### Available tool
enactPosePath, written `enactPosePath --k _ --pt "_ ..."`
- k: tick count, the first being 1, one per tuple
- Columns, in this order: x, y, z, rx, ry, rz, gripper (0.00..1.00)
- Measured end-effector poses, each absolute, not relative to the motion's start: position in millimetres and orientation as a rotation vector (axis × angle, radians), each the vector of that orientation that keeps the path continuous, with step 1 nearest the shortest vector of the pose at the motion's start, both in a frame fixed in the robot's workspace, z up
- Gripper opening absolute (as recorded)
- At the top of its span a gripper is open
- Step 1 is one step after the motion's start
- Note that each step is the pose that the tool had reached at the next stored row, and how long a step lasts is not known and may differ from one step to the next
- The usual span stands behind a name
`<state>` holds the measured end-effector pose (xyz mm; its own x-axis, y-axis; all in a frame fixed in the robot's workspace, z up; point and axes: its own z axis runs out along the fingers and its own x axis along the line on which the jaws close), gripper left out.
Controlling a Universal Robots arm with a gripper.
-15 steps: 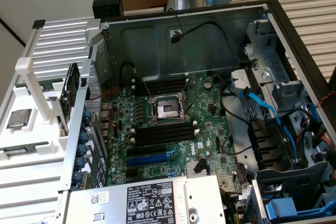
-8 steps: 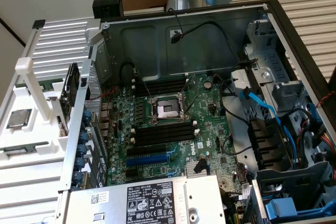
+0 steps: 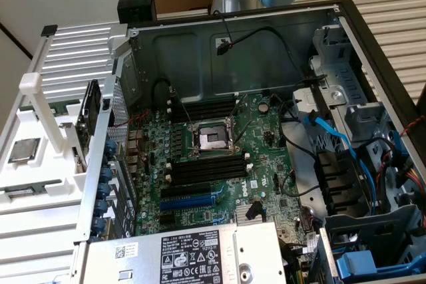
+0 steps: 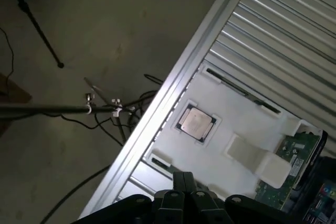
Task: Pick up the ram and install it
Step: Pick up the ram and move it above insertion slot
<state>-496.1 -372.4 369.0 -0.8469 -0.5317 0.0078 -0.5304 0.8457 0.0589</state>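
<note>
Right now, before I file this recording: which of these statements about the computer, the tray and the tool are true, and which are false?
1. The tool is shut and holds nothing. True.
2. The computer case is closed on its side. False: it lies open, with the motherboard exposed.
3. A silver processor chip lies in the white tray. True.
4. The tool is down among the black memory slots. False: the wrist view puts it by the white tray, outside the case.
5. A cooler covers the processor socket. False: the socket is bare.
</note>
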Motion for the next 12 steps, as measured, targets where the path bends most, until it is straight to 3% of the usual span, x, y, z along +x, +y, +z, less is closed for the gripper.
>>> enactPosePath --k 12 --pt "-496.1 -372.4 368.9 1.181 -2.878 -0.080 0.10"
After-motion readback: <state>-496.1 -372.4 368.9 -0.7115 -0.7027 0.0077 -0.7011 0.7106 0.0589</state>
